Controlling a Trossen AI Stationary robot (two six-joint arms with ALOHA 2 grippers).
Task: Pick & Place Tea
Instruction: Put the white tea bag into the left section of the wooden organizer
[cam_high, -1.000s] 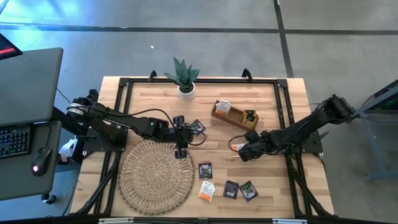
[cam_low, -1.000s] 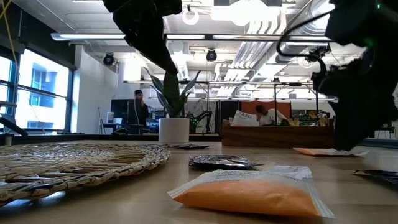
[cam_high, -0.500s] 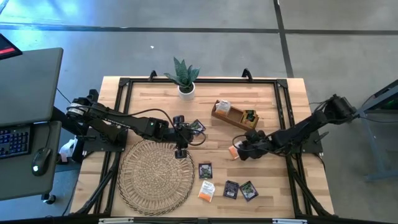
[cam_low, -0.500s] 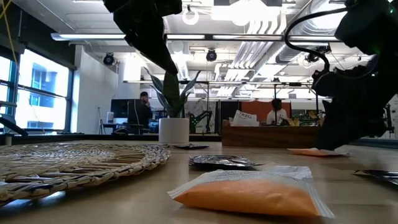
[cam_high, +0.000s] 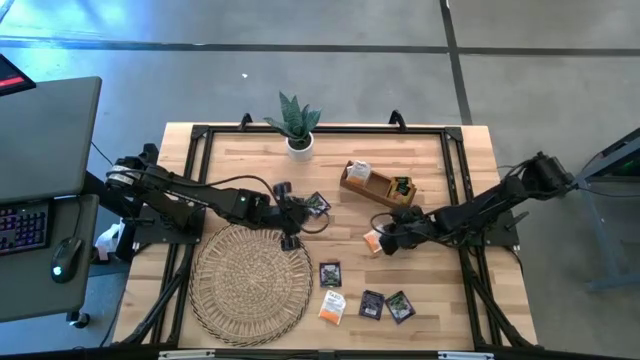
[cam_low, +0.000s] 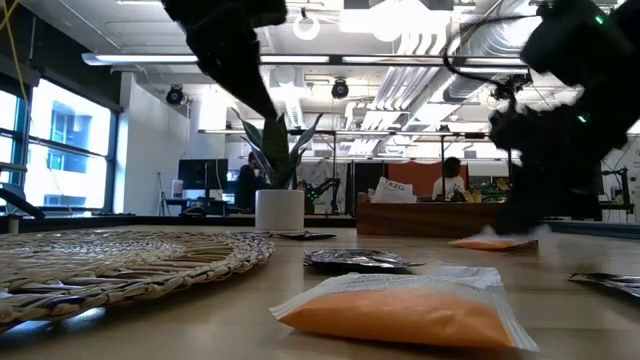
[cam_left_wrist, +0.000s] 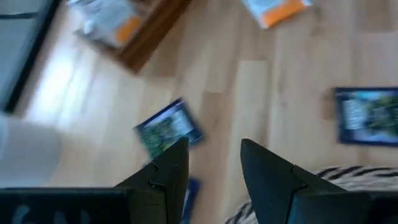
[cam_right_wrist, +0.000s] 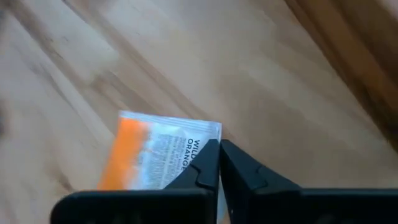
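One sachet in hand: our right gripper has its fingers closed on the edge of an orange-and-white tea sachet, low over the table just beside the wooden tray.
Left gripper: fingers a little apart, empty, above a blue-green sachet beside the woven mat.
Next move, we think: lift the sachet clear before we carry it to the tray, because the grip is only on a corner.

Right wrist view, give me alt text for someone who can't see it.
The right gripper, its dark fingers closed together, pinches the edge of an orange-and-white tea sachet over the light wooden table. Print on the sachet reads "ORANGE".
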